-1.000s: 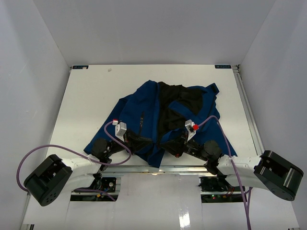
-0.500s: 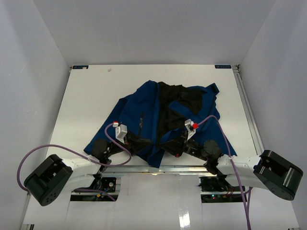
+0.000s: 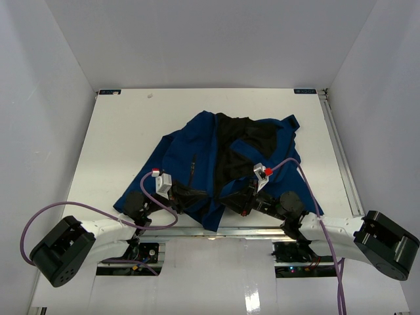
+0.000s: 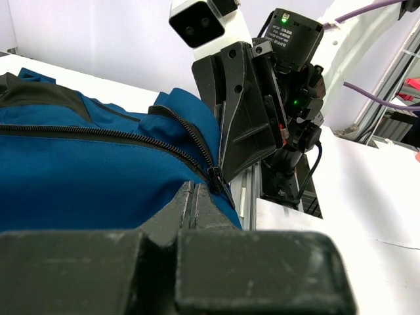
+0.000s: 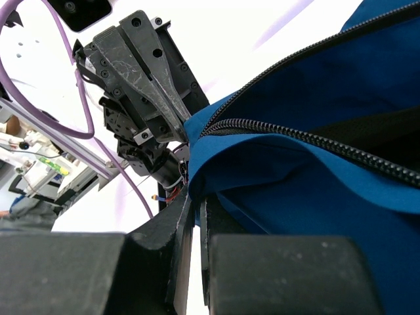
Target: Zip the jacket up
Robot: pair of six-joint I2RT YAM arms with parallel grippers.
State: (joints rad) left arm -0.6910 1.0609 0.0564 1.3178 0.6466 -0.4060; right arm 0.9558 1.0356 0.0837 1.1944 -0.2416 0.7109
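Note:
The royal-blue jacket (image 3: 197,147) lies spread open on the white table (image 3: 118,131), its black lining (image 3: 239,141) showing in the middle. Both grippers meet at its near hem. My left gripper (image 3: 199,195) is shut on the blue fabric (image 4: 79,177) just below the zipper slider (image 4: 215,178), at the end of a row of black teeth (image 4: 98,133). My right gripper (image 3: 228,199) is shut on the facing hem edge (image 5: 315,190), fabric pinched between its fingertips (image 5: 195,200). The two grippers point at each other, a few centimetres apart.
A metal rail (image 3: 197,231) runs along the table's near edge right under the hem. Purple cables (image 3: 85,210) loop from both wrists. White walls enclose the table on three sides, and a rail (image 3: 341,157) lines its right edge.
Both arms have drawn back slightly toward the near edge, the left elbow swinging outward. The grips on the hem are unchanged, and the jacket has hardly shifted.

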